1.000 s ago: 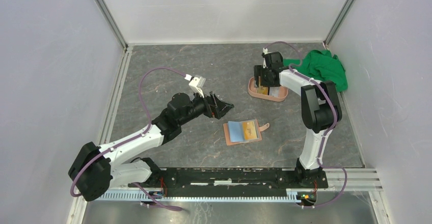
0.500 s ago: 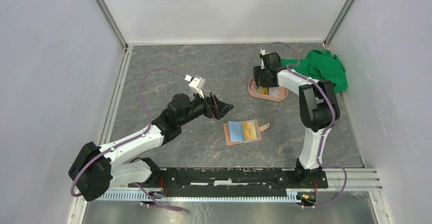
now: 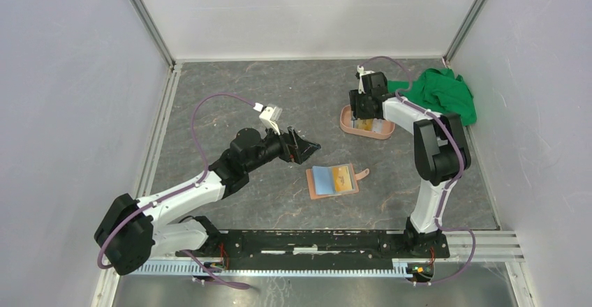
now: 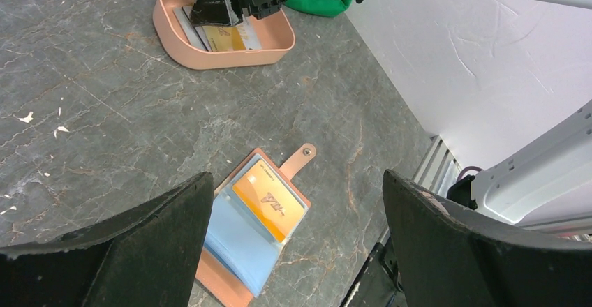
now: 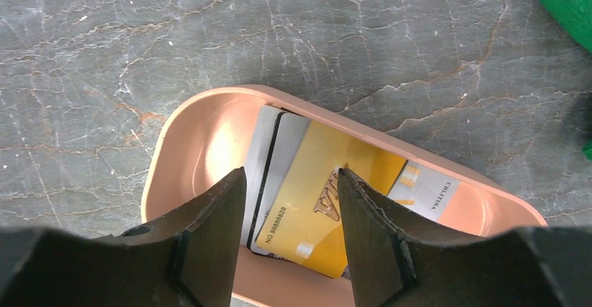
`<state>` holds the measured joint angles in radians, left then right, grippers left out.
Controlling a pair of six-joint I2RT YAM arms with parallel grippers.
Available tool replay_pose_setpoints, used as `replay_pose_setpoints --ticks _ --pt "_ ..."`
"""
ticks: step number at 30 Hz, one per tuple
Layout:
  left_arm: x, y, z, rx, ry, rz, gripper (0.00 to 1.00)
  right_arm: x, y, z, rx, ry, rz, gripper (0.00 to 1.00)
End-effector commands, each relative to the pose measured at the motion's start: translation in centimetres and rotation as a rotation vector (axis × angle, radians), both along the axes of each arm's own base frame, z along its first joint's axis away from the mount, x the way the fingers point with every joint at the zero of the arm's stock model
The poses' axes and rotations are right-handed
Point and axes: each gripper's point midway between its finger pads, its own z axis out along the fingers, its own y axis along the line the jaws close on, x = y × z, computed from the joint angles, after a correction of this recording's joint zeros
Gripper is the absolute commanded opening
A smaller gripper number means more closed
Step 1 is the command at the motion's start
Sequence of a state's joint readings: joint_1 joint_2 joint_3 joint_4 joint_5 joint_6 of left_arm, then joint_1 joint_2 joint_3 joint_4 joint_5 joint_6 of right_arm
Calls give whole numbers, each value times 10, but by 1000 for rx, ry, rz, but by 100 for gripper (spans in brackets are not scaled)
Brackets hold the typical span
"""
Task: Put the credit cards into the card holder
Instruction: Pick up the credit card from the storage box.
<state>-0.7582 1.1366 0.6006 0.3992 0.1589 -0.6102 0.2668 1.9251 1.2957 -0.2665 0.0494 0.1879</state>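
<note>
Grey stone table [image 3: 230, 98]: only the yellow card in the tray has shifted in the last second.
Cloth [image 3: 447, 94]: green, bunched in the 2 o'clock corner beside the tray; it has no part in the task.
Left gripper [image 3: 308, 146]: stays where it was, at 10 o'clock of the wallet, with its jaws spread wide and nothing between them.
Right gripper [image 5: 290, 230]: the only gripper to move, it has edged slightly while hanging over the tray. Its jaws are part-open, one finger on each side of the yellow card's near end, and not closed on it.
Tray [image 5: 157, 174]: pink, at 1 o'clock of the wallet; it still holds its stack.
Wallet [image 4: 297, 162]: lies open near mid-table with its tab toward 2 o'clock, unmoved.
Blue card [image 4: 237, 251], orange card [image 4: 269, 199]: already in the wallet's pockets, side by side.
Yellow card [image 5: 314, 202]: lies flat on top in the tray, over a black-edged card and a grey one. A white card shows at its 3 o'clock side.
Meaning: roughly half the cards look stowed. The small shift reads as lining up on the yellow card, so a pinch and lift seems to be the step in hand.
</note>
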Motion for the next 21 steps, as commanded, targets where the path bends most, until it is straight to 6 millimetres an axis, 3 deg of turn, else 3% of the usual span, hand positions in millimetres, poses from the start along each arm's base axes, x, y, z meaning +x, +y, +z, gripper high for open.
replay_pose_setpoints --ticks 1,4,7,13,21 --pt "4 0 14 -52 -23 16 96 9 8 37 35 -112 34 56" --pt "5 -1 14 -51 -22 12 96 10 3 38 11 -111 20 59" --pt "5 -2 14 -52 -22 10 96 8 -10 28 -32 -82 -20 71" --pt "5 -2 12 -54 -16 10 96 -8 -18 10 -13 -36 -53 84" --pt "6 -3 12 -55 -14 9 96 -8 -28 -1 -37 -14 -106 85"
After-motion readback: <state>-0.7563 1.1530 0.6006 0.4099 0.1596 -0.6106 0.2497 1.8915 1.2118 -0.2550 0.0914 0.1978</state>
